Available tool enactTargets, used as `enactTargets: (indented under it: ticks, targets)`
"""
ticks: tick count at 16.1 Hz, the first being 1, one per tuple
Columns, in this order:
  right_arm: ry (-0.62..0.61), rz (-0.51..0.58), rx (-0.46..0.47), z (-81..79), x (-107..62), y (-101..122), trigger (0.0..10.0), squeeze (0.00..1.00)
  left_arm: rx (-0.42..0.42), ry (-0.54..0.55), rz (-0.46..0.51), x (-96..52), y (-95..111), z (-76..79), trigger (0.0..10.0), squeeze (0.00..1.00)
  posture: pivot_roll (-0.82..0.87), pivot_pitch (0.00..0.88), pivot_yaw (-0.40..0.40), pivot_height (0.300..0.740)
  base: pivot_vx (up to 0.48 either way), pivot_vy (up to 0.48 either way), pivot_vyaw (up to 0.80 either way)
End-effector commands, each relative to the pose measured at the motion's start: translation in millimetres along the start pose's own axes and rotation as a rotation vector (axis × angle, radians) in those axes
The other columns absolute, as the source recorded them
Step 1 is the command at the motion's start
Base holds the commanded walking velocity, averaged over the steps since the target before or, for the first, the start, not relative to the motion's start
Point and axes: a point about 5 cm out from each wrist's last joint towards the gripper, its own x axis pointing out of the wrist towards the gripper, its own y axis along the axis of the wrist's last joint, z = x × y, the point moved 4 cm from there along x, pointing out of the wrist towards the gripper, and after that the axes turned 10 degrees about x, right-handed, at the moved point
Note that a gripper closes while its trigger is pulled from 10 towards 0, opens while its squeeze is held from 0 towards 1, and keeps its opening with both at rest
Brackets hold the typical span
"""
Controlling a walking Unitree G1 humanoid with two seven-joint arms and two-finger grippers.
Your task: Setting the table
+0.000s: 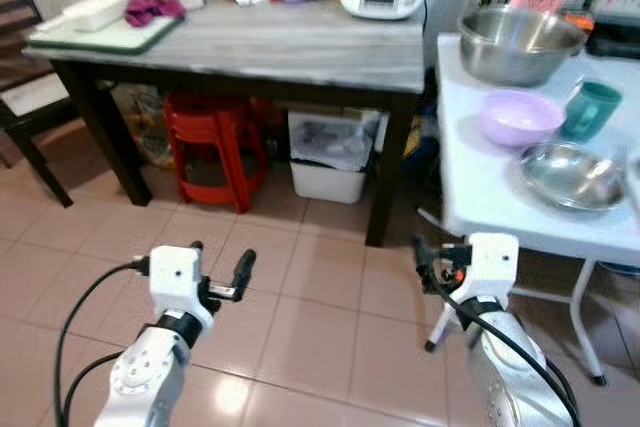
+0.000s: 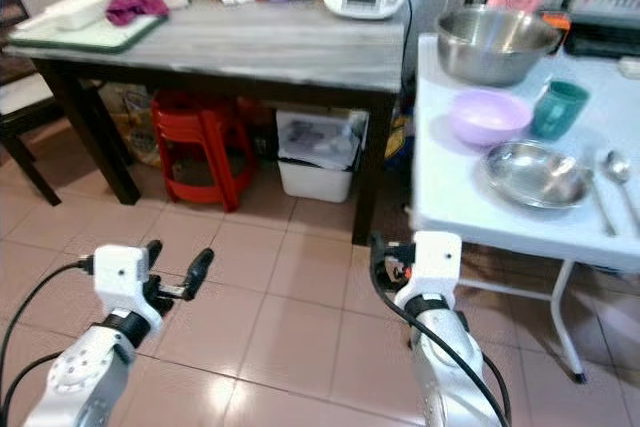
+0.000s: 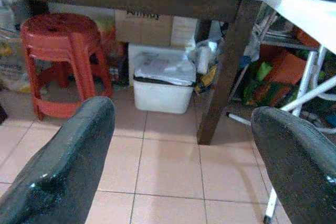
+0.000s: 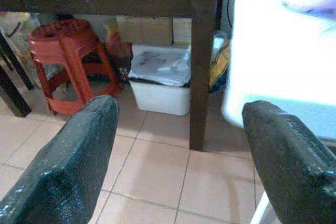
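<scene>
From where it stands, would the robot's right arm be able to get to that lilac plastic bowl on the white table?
Probably yes. The right pincer hangs open short of the edge of the white folding table, and the lilac plastic bowl sits just beyond that edge with nothing in front of it. The arm is already a little above tabletop height.

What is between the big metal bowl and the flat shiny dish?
A purple bowl sits between the big metal bowl and the shallow steel dish, seen in both eye views.

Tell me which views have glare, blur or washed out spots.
Right wrist view: the white table is blown out, detail lost, and the fingers are soft. Left wrist view: fingers blurred, stool fairly sharp. Eye views: even light, with glare on the floor.
</scene>
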Motion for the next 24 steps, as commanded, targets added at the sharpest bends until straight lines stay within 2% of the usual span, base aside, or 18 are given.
enactTargets:
  ticks: [1,4,6,8,11,16,20,24]
  targets:
    - [-0.021,0.010,-0.017,5.0,-1.0,4.8,10.0,0.00,0.000,-0.006,0.007,0.8,2.6,1.8,10.0,0.00,-0.10,0.069,0.039,0.740,0.000,-0.446,0.00]
    - [-0.050,0.046,-0.101,4.4,-0.7,13.4,10.0,0.00,-0.003,-0.003,0.020,2.5,7.4,1.6,10.0,0.00,-0.10,0.076,0.038,0.740,0.000,-0.459,0.00]
    - [-0.050,0.066,-0.078,3.5,-0.9,15.4,10.0,0.00,-0.001,-0.002,0.024,2.8,8.7,1.2,10.0,0.00,-0.10,0.078,0.039,0.740,0.000,-0.461,0.00]
    - [-0.031,0.097,-0.152,1.0,-0.8,20.0,10.0,0.00,-0.018,0.007,0.027,3.6,9.0,0.7,10.0,0.00,-0.10,0.080,0.037,0.740,0.000,-0.229,0.00]
    - [-0.022,0.073,-0.101,-1.8,-1.2,18.0,10.0,0.00,-0.034,0.020,0.062,5.1,14.4,-1.4,10.0,0.00,-0.10,0.082,0.038,0.740,0.000,0.000,0.00]
    - [-0.057,0.127,-0.159,7.2,-4.5,29.0,10.0,0.00,-0.060,-0.036,0.098,6.5,21.5,6.5,10.0,0.00,-0.11,0.085,0.036,0.740,0.000,0.000,0.00]
    - [-0.051,0.121,-0.148,6.1,-3.4,28.7,10.0,0.00,-0.077,-0.061,0.107,8.5,22.9,10.1,10.0,0.00,-0.12,0.083,0.036,0.740,0.063,0.000,-0.45]
    - [-0.043,0.135,-0.150,4.8,-3.7,32.1,10.0,0.00,-0.082,-0.073,0.115,10.2,24.5,12.3,10.0,0.00,-0.12,0.079,0.033,0.740,0.296,0.000,0.00]
